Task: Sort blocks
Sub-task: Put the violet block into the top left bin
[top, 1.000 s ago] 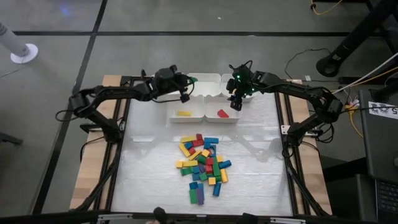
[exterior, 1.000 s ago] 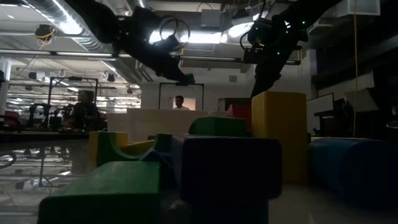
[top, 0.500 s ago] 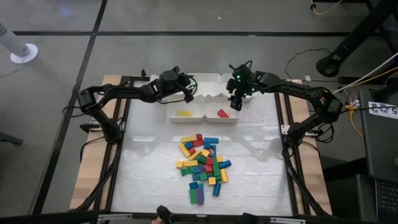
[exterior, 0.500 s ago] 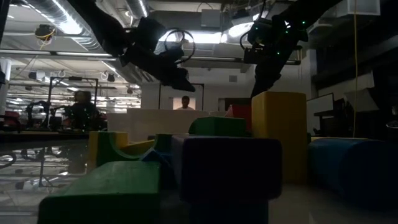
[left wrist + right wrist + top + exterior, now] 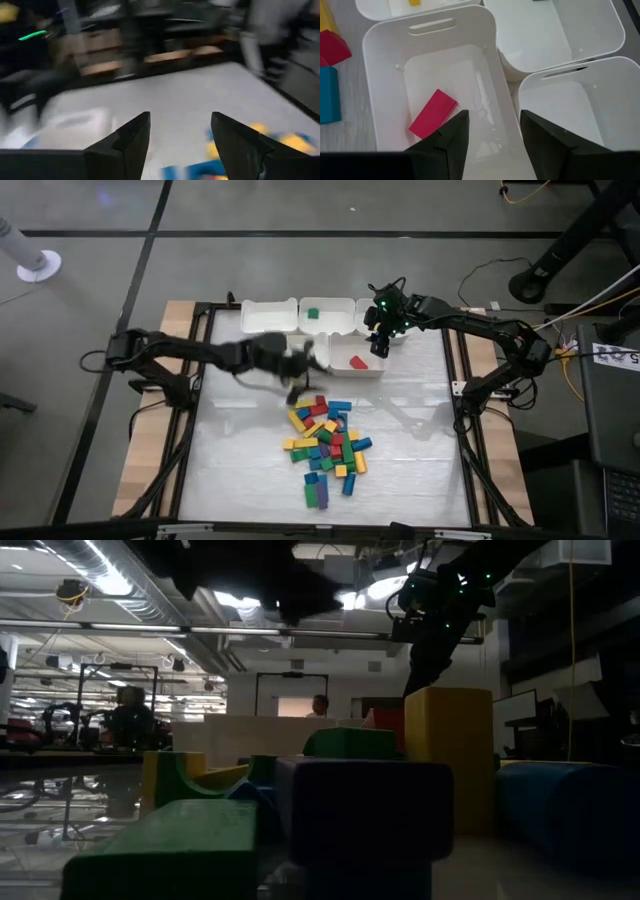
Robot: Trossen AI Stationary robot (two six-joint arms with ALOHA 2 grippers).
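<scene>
White table point(image 5: 250, 480) fills the high view; largest on it, we see white bins point(image 5: 270, 315) at the far edge. Nearer us the pile of blocks point(image 5: 325, 442) sits mid-table, loose. Left gripper point(image 5: 300, 375) is blurred, between bins and pile; from its wrist view the fingers point(image 5: 125, 142) stand apart, nothing between them. Right gripper point(image 5: 380, 345) hangs over the bins, fingers apart, empty. One red block point(image 5: 433, 113) lies in a bin below it; a green block point(image 5: 313, 312) probably lies in a far bin.

Robotics lab — open-plan room w/ ceiling ducts point(image 5: 150, 595), strip lights point(image 5: 100, 570), cables on concrete floor point(image 5: 520, 192).
</scene>
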